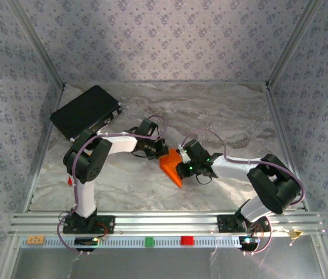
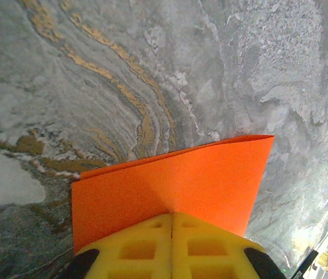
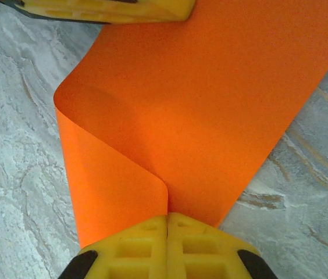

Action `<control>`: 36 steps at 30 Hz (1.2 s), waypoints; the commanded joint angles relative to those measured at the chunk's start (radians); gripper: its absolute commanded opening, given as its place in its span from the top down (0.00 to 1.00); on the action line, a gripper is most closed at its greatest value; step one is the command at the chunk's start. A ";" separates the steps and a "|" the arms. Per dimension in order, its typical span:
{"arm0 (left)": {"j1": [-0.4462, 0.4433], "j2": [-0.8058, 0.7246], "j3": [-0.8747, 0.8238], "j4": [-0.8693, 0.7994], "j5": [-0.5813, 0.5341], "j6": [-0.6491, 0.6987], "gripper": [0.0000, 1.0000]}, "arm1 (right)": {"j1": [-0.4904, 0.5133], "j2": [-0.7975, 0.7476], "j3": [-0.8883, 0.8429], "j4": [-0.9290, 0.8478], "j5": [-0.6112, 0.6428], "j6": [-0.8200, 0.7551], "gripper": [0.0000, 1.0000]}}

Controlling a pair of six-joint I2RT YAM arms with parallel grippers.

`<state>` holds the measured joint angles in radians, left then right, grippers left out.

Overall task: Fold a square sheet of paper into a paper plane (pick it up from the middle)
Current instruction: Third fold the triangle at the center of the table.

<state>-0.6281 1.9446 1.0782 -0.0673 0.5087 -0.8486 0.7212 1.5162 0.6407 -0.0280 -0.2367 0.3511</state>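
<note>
1. Far left: black case (image 1: 85, 111) lies at the back-left of the counter (image 1: 222, 116), well apart from the work. It plays no part.
2. Left gripper (image 1: 159, 150) is at mid-counter. In the left wrist view the gripper (image 2: 172, 218) has its yellow fingers pressed together on one edge of the paper (image 2: 181, 180). No gap shows between them.
3. The paper (image 1: 171, 165) is at mid-counter, spanning between the two grippers, with one corner pointing toward the near edge. Whether that corner touches the counter cannot be told.
4. Paper shape: in the right wrist view the sheet (image 3: 210, 104) is doubled over on itself. The bend on its left side is rounded and loose, not pressed flat. The left wrist view shows two layers with edges nearly matching, slightly offset.
5. Right gripper (image 1: 182, 165) is just right of the paper. In its own view the gripper (image 3: 167, 218) is clamped shut on the opposite edge, pinching both layers where they meet.
6. Judgement, done: the sheet is picked up, shared by both arms and brought over into a first half-fold.
7. Judgement, left: line up the edges, flatten the bend into a sharp centre crease, then make the nose folds and wing folds. No dart shape shows yet, so the task is at an early stage.
</note>
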 commanded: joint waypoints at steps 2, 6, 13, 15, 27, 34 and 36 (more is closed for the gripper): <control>-0.004 -0.001 -0.018 -0.048 -0.033 -0.002 0.94 | -0.005 0.018 0.016 -0.026 0.022 -0.009 0.98; -0.004 -0.001 -0.019 -0.048 -0.033 -0.001 0.94 | -0.006 0.022 0.017 -0.023 0.023 -0.008 0.98; -0.003 0.001 -0.018 -0.047 -0.032 -0.001 0.94 | -0.006 0.032 0.017 -0.020 0.023 -0.008 0.98; -0.003 0.000 -0.017 -0.045 -0.032 -0.001 0.94 | -0.006 0.033 0.020 -0.021 0.021 -0.008 0.98; -0.003 0.000 -0.018 -0.047 -0.033 -0.001 0.94 | -0.002 0.000 0.038 -0.046 0.010 -0.015 0.98; -0.002 0.001 -0.018 -0.046 -0.032 -0.002 0.94 | -0.002 -0.007 0.039 -0.047 0.007 -0.020 0.98; -0.003 0.002 -0.018 -0.046 -0.033 -0.001 0.94 | -0.003 -0.002 0.035 -0.040 0.006 -0.017 0.98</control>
<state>-0.6281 1.9446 1.0782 -0.0673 0.5087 -0.8494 0.7212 1.5249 0.6601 -0.0498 -0.2310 0.3477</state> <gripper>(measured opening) 0.062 0.057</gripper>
